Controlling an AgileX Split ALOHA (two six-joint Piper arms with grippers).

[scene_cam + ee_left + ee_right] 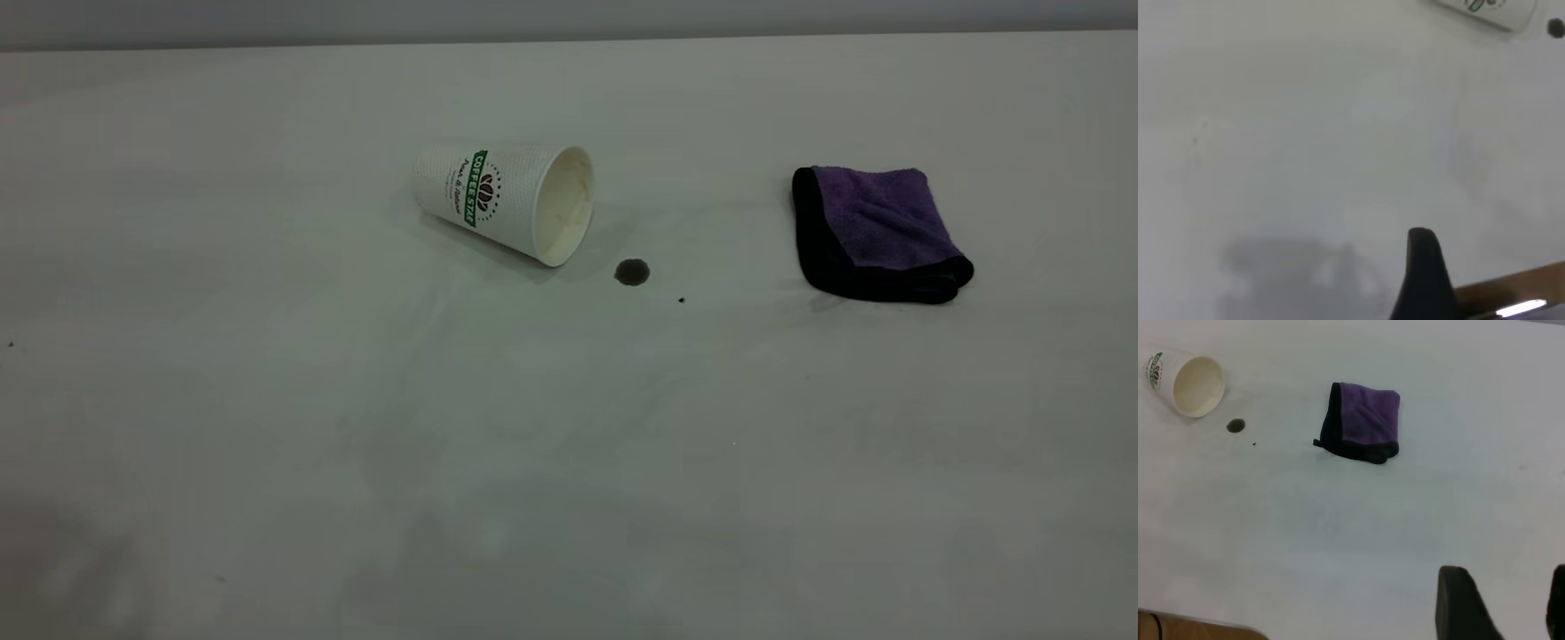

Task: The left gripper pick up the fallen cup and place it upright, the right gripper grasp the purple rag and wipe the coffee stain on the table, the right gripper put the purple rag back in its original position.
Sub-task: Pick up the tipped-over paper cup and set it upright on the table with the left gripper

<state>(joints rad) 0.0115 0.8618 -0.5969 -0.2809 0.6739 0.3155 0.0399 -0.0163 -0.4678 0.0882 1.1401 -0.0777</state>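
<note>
Lying tipped cup (503,201), purple rag (880,233) well apart, right pincer (1501,603) released, left's grip unclear

Neither arm shows in exterior view. Right gripper (1501,603): fingers apart, nothing btwn, above table. Left gripper: one finger (1425,277) visible, state unclear.

White cup (498,200) with green band; purple rag (880,233) edged black; dark brown stain (632,272); white table (356,444).
</note>
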